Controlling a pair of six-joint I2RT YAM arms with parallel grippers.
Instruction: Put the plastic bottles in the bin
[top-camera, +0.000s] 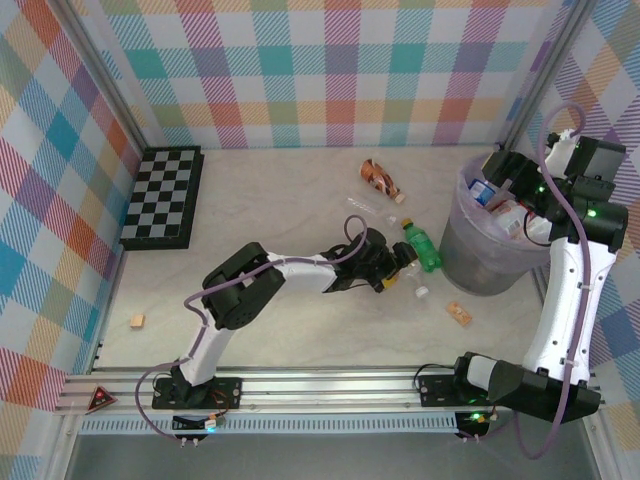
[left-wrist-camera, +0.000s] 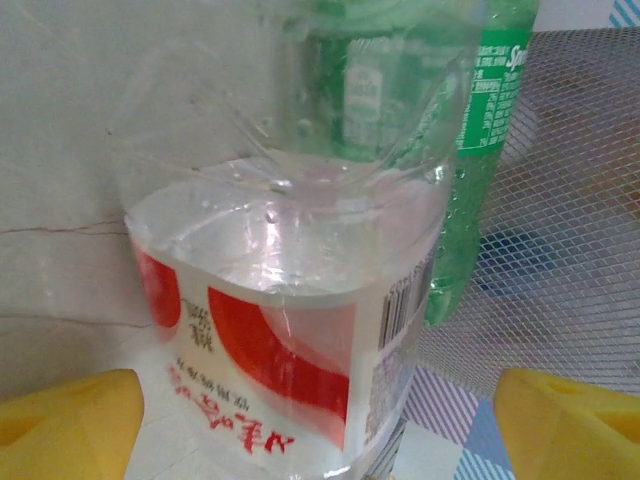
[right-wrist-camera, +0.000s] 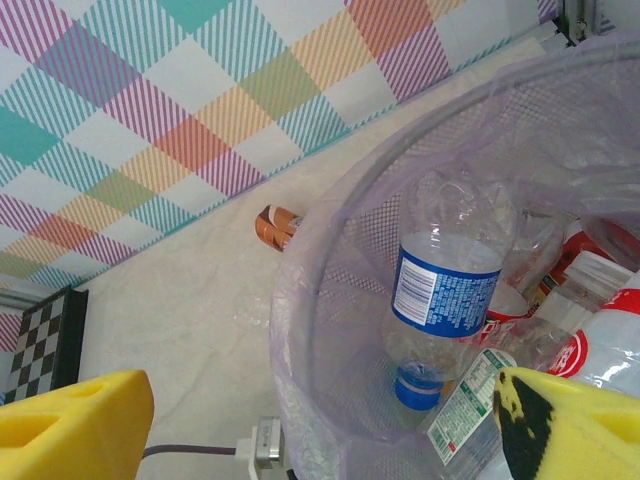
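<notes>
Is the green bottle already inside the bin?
No, the green bottle lies on the table beside the bin, outside its wall.

Green bottle (left-wrist-camera: 490, 120): white letters "Spr" at the label's top edge, fine print below unreadable. Clear bottle (left-wrist-camera: 280, 340): red Chinese characters, inverted, and a barcode on its red-and-white label

The left tool (left-wrist-camera: 320, 435), spread wide, flanks a clear red-labelled bottle (left-wrist-camera: 290, 300), a green bottle (left-wrist-camera: 490, 120) just behind.
</notes>
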